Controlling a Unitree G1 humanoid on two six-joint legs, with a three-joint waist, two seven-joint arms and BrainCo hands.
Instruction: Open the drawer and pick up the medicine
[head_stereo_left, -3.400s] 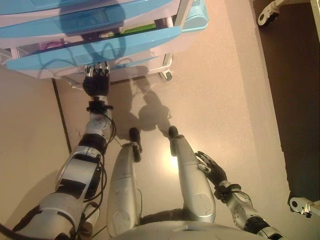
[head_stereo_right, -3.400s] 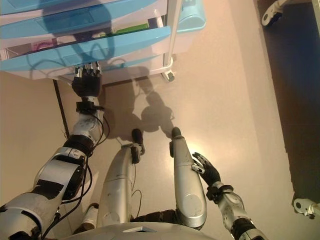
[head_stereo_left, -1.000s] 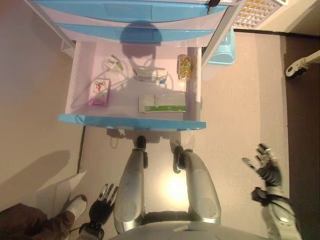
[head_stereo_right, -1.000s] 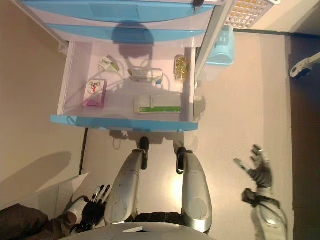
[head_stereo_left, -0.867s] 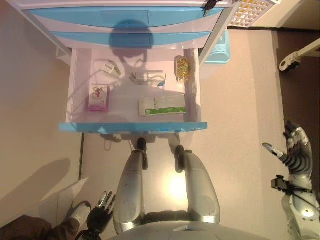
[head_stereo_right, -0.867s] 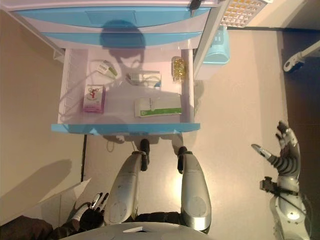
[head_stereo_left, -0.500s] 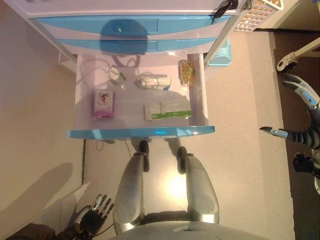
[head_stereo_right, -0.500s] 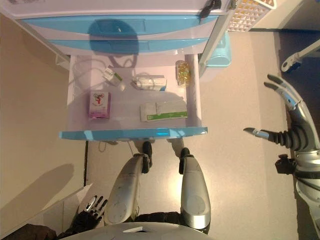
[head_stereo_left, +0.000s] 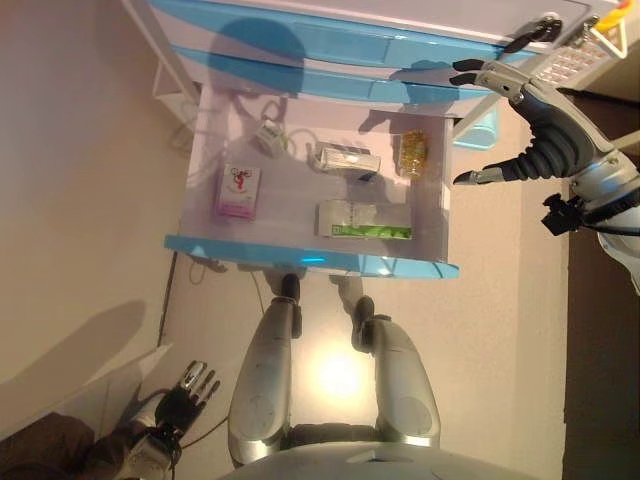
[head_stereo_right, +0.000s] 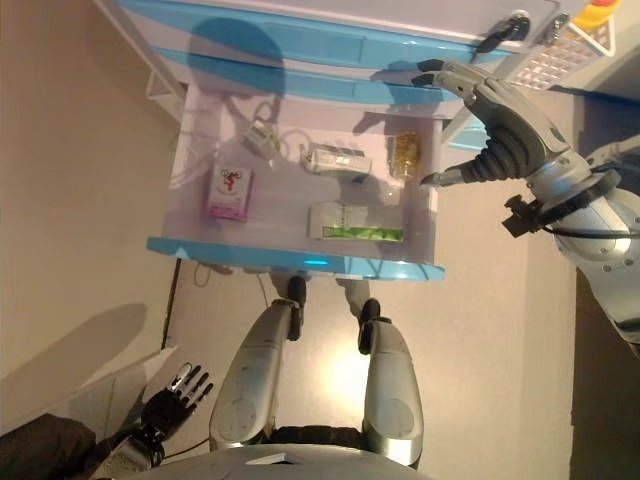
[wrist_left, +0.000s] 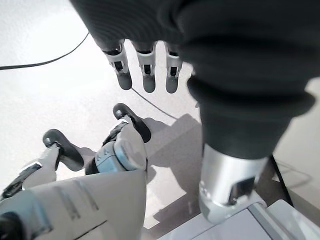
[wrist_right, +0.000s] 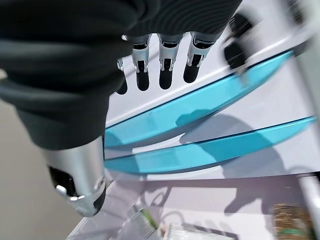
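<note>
The third drawer (head_stereo_left: 310, 258) down with a blue front stands pulled out. In it lie a pink box (head_stereo_left: 238, 190), a white and green box (head_stereo_left: 364, 219), a white packet (head_stereo_left: 345, 159), a small white item (head_stereo_left: 268, 135) and a clear jar of yellow capsules (head_stereo_left: 413, 154). My right hand (head_stereo_left: 535, 122) is open and empty, above the drawer's right rear corner, fingers spread. My left hand (head_stereo_left: 186, 387) hangs low at the lower left, open and empty, far from the drawer.
Two shut blue-fronted drawers (head_stereo_left: 330, 45) sit above the open one. A light blue bin (head_stereo_left: 484, 128) stands right of the cabinet. A white perforated basket (head_stereo_left: 570, 62) is at the top right. A person's dark trouser leg (head_stereo_left: 50, 450) shows in the lower left corner.
The drawer has gone from slightly ajar with my left hand at its front to fully pulled out. My left hand dropped low. My right hand rose from the side to above the drawer's right corner.
</note>
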